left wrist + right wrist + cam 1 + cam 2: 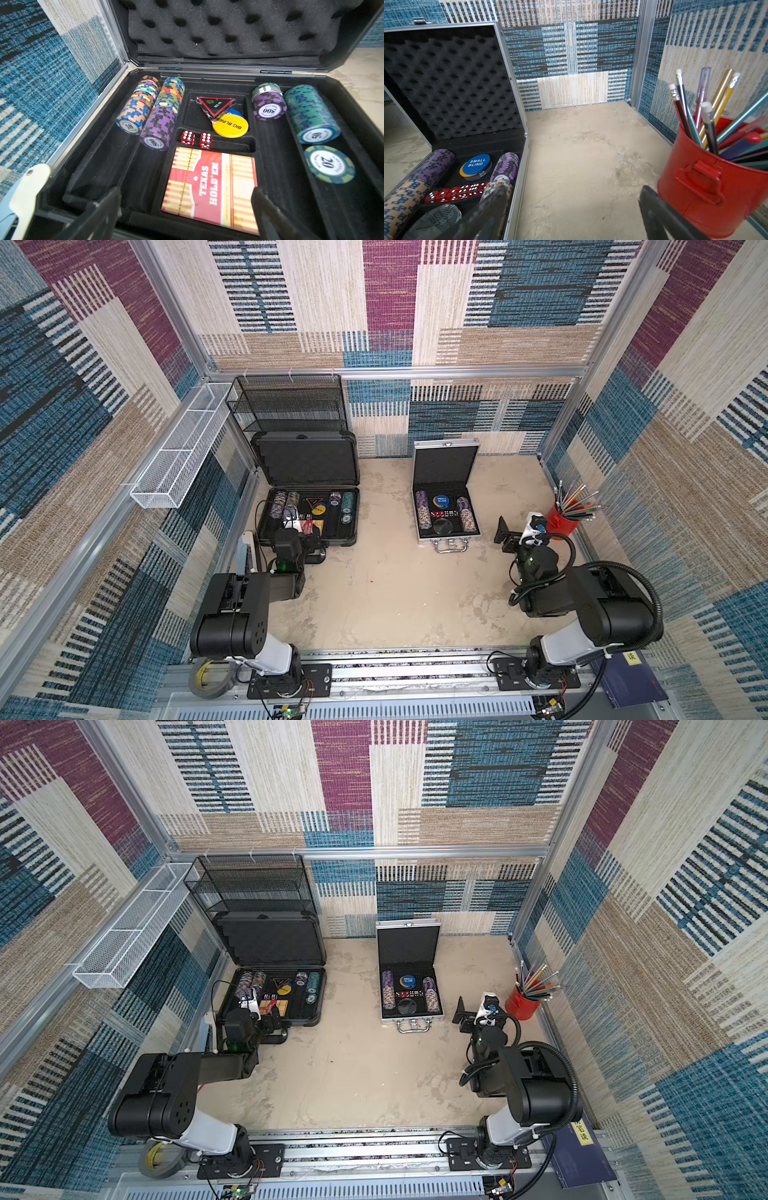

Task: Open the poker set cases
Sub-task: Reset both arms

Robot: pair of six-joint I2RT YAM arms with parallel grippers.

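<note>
Left wrist view: large dark grey case (270, 149) is open, lid up, with black egg-crate foam inside the lid. Its black base tray holds chip stacks (145, 112) lying on their sides, two red dice (196, 140), a yellow BIG BLIND button (230, 125), a triangular ALL IN marker (215, 105), a red TEXAS HOLD'EM card box (209, 189) and one loose 20 chip (329, 164) lying flat. In both top views this case sits far left on the table (395, 580), by the left wall, just in front of the black mesh rack (291, 406).

Small silver case (452, 83) is also open, lid upright with the same foam. Inside are purple and tan chip rows, a blue SMALL BLIND button (476, 164) and a row of red dice. It sits mid-table toward the back wall, handle toward the robot, well apart from the dark case.

Left gripper (187, 191) is over the dark case's front edge, jaws spread wide, holding nothing. Right gripper (574, 190) is low over bare table between the silver case and the red pencil cup (716, 187), jaws spread, empty.

A white mesh basket (178, 456) hangs on the left wall.
</note>
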